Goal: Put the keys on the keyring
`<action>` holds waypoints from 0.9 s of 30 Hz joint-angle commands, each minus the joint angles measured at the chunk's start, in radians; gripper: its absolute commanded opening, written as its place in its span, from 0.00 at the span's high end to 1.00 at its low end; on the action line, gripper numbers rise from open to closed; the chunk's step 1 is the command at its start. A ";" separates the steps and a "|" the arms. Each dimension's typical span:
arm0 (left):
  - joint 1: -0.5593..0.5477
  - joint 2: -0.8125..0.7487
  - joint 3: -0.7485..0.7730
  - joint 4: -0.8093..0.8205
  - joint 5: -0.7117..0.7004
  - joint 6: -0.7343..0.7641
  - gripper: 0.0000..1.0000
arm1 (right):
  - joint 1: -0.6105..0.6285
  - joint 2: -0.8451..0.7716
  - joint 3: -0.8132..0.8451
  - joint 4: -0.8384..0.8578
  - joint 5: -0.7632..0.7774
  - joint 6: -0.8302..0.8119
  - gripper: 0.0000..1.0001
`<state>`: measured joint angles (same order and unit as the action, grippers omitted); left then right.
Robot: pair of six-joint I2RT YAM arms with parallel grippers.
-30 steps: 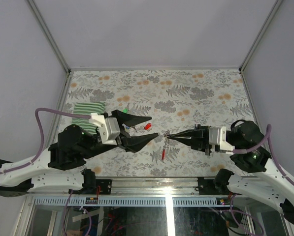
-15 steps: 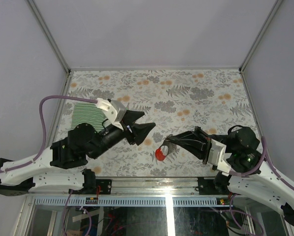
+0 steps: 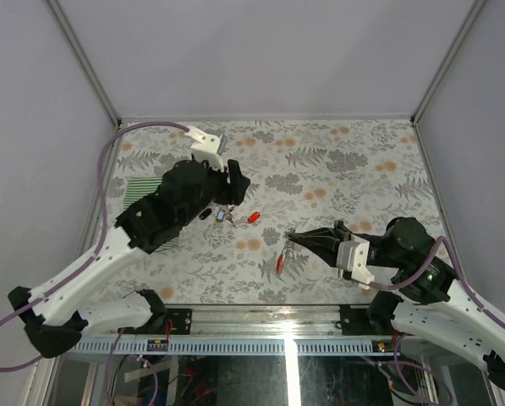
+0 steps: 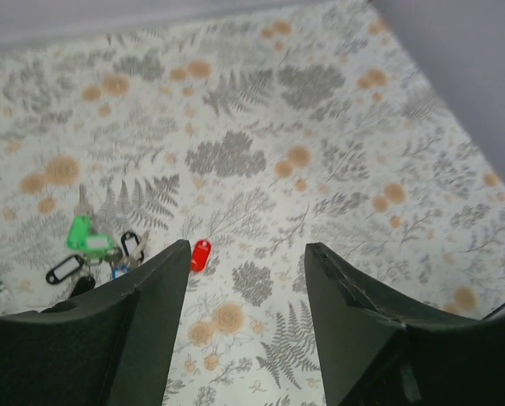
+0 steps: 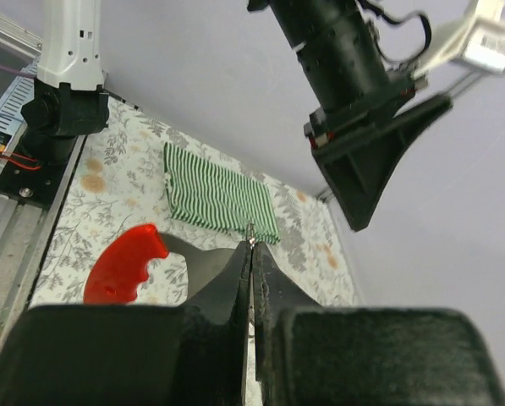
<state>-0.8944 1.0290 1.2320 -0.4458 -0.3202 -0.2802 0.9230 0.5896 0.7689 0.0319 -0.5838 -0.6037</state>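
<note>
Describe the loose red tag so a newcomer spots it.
Start at the striped cloth by the left edge of the table, then the key cluster beside it. The red tag lies alone just beyond; the cluster's tags are green, black and blue.

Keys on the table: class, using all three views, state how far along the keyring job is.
Done: no key is visibly threaded yet. In hand: the right hand is shut on a red-tagged metal piece; key or ring, I cannot tell. The left hand hangs open and empty above the keys. Left: those keys and a loose red tag lie untouched below it.
</note>
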 commanded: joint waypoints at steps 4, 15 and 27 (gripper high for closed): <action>0.124 0.229 0.015 -0.092 0.194 -0.047 0.40 | 0.001 -0.018 0.061 -0.128 0.166 0.182 1.00; 0.155 0.563 0.056 -0.119 0.093 -0.212 0.38 | 0.001 0.003 0.138 -0.293 0.292 0.322 1.00; 0.156 0.774 0.045 -0.045 -0.024 -0.386 0.64 | 0.001 -0.027 0.105 -0.290 0.296 0.356 1.00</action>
<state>-0.7441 1.7508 1.2507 -0.5377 -0.2607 -0.5880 0.9230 0.5755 0.8631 -0.3054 -0.3038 -0.2752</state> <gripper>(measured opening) 0.404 0.010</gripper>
